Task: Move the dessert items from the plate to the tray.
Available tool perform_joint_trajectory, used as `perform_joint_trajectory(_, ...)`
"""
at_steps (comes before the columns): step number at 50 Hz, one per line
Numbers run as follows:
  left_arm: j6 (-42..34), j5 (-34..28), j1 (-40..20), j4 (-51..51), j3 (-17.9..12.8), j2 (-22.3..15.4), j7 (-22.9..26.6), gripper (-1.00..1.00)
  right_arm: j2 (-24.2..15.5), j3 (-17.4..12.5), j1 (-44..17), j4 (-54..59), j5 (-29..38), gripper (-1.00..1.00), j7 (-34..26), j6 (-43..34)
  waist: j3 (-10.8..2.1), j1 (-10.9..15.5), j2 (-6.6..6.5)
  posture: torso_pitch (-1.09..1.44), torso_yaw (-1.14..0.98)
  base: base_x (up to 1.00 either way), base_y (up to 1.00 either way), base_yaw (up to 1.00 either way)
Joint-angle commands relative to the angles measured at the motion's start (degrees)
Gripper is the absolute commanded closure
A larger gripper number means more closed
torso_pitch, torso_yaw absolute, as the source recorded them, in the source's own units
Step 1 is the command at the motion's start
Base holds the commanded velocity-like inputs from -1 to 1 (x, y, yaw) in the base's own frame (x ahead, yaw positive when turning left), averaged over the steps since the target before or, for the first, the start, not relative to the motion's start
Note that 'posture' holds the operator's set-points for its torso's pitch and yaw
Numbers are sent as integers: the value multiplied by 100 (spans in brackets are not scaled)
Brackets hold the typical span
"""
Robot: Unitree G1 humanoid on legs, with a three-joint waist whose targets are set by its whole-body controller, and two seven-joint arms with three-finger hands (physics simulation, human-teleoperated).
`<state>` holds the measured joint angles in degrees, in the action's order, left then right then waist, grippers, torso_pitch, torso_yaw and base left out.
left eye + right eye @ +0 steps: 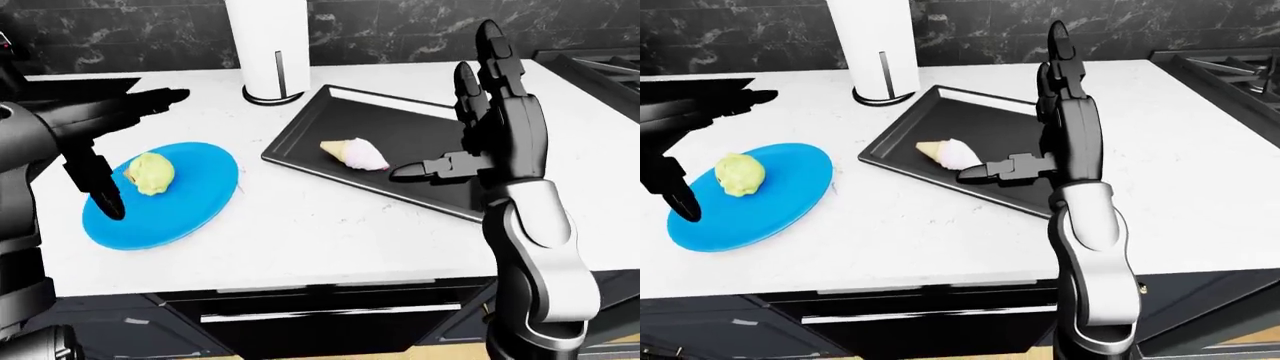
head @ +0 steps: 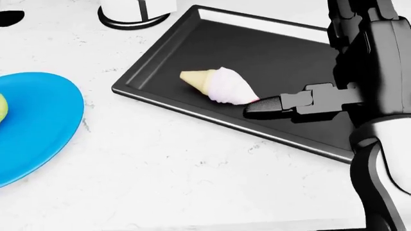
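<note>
On tray [image 2: 167, 53], ice cream cone [image 2: 218, 85] beside open right hand [image 1: 490, 127].

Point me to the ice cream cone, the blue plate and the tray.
ice cream cone [image 2: 218, 85], head view, on the pale scoop end.
blue plate [image 1: 195, 199], left-eye view, on its bare surface.
tray [image 2: 270, 53], head view, on its bare floor.
</note>
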<state>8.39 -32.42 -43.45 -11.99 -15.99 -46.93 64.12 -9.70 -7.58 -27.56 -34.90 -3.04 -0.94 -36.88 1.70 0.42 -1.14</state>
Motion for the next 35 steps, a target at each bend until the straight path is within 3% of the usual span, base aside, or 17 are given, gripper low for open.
perform_joint_trajectory(1, 114, 10, -163, 146, -114, -104, -159, -87, -31, -18, -150, -155, -6, -100, 9, 165, -145, -9, -33, 0, 0, 0, 0, 0)
perform_joint_trajectory(5, 183, -73, -146, 30, -117, -112, -263, -64, -35, -14, -151, -151, -8, -100, 11, 168, -153, -12, -31, 0, 0, 0, 0, 0)
perform_joint_trajectory(14, 189, -190, 30, 3, -144, -59, -379, -40, -27, -5, -129, -161, 5, -100, 3, 176, -174, -21, -43, 0, 0, 0, 0, 0)
perform_joint_trajectory(35, -34, -282, 221, 487, -199, 46, -81, -24, -21, -15, -96, -193, 25, -100, -7, 175, -141, -19, -24, 0, 0, 0, 0, 0)
